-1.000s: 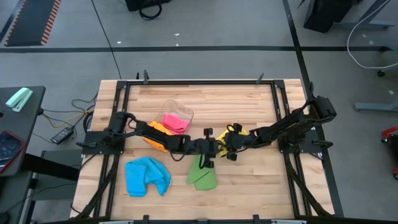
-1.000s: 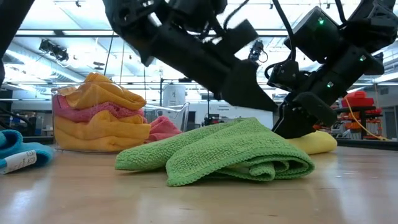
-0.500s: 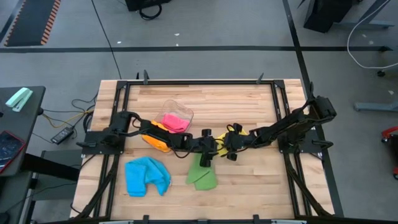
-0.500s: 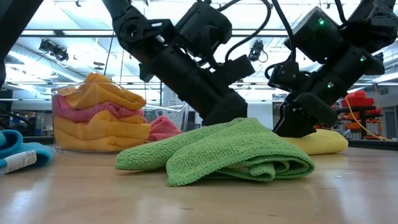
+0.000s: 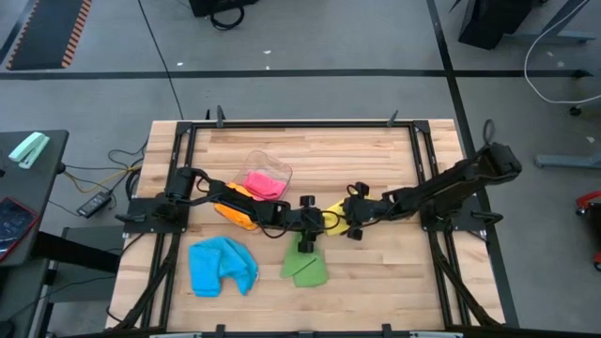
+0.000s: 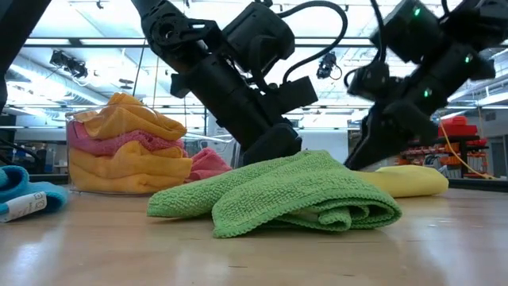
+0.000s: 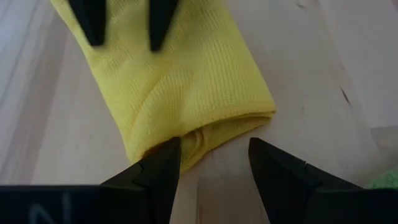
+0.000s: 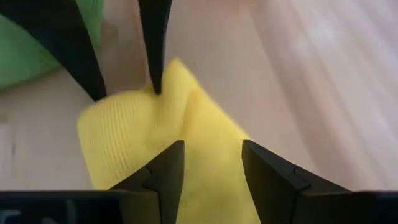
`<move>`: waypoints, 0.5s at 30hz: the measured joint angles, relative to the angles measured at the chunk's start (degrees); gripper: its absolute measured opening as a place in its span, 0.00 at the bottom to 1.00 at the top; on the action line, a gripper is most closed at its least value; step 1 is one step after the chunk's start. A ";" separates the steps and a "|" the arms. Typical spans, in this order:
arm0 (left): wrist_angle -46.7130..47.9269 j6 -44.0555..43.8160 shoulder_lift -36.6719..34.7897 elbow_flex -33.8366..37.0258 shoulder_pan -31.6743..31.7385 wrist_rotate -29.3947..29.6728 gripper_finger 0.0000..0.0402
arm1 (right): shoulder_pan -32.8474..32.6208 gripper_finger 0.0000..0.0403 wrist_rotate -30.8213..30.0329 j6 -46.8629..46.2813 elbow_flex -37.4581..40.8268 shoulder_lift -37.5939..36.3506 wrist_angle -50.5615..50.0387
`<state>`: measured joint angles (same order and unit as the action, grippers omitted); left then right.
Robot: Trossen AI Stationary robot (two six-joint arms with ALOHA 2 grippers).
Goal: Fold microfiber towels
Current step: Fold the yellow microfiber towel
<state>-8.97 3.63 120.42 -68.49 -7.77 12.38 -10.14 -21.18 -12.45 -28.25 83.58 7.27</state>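
Mid-table, we find both arms meeting over the yellow towel [image 5: 335, 215], which lies flat on the wooden table [image 5: 376, 160] already doubled over into a narrow strip. The left gripper [image 7: 213, 163] hovers at one end of it with jaws apart and nothing between them; the right gripper [image 8: 211, 163] stands over the other end, jaws likewise spread and empty.

We judge the job partly done — the green towel [image 5: 304, 266] sits loosely folded nearby and the blue towel [image 5: 223, 266] lies bunched toward the left, neither tidy.

By our count: one yellow, one green, one blue on the table, plus orange towels [image 6: 131, 119] and a pink towel [image 5: 265, 183] heaped in one clear tub [image 5: 275, 168] and another pink towel in a second one behind it — how many orange ones, we cannot tell.
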 joint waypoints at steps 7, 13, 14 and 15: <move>0.77 1.52 -1.33 -0.07 -0.32 -0.02 0.49 | -1.02 0.42 1.03 -0.04 0.00 -10.10 -4.01; 2.43 1.76 -5.46 -0.17 -1.03 -0.02 0.47 | -3.42 0.42 1.75 -2.19 -0.02 -10.77 -7.00; 1.93 1.83 -6.01 -0.22 -1.14 -0.06 0.47 | -3.47 0.42 1.30 -3.05 -0.04 -10.33 -7.52; 1.66 1.94 -6.50 -0.11 -1.17 -0.04 0.47 | -3.46 0.42 0.51 -3.96 -0.04 -10.03 -8.86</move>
<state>-7.31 5.57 113.92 -68.60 -8.94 12.34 -13.60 -20.66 -16.41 -28.29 73.55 -1.59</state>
